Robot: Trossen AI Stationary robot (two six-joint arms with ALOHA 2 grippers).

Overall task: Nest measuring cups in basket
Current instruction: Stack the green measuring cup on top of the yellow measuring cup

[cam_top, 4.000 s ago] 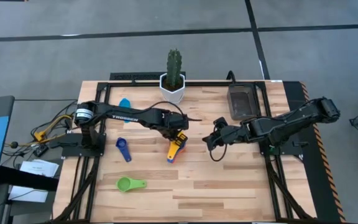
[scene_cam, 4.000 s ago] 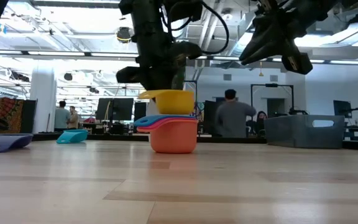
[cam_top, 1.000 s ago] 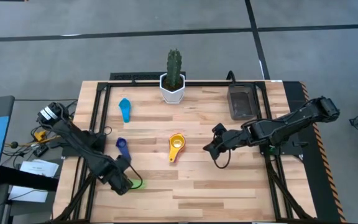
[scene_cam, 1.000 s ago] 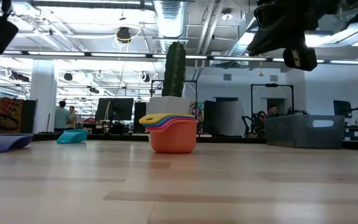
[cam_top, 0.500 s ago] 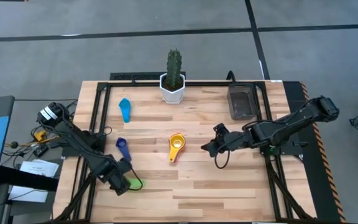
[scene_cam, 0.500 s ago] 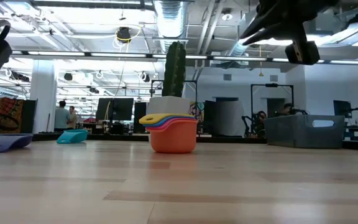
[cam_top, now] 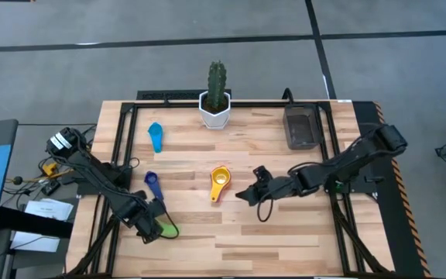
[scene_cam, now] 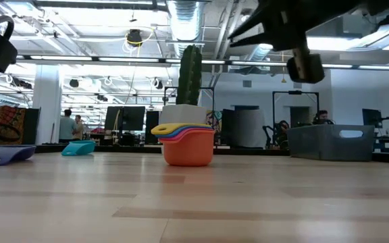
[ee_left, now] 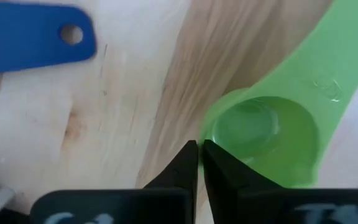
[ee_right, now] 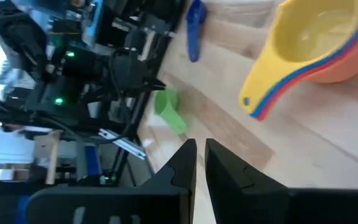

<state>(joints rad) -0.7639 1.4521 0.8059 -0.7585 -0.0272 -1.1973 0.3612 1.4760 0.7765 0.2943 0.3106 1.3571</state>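
Four measuring cups stand nested near the table's middle, yellow on top, orange at the bottom. The light blue cup lies toward the far left. The dark blue cup lies at the left. My left gripper is at the near left, shut on the green cup. My right gripper hovers shut and empty just right of the stack. The dark grey basket sits at the far right. My left gripper comes at the green cup from above, pointing down. Its fingers pinch the bowl's wall on the side away from the handle, one finger over the bowl's inside and one outside. Whether the cup rests on the table, I cannot tell.
A white hexagonal pot with a cactus stands at the far edge's middle. Bare wood lies between the stack and the near edge. Black frame rails run along the table's left and right sides. People stand in the room behind.
My right gripper has moved toward the table's left and a little nearer, coming closer to the nested stack. The green cup, seen before at the low view's left edge, no longer shows there.
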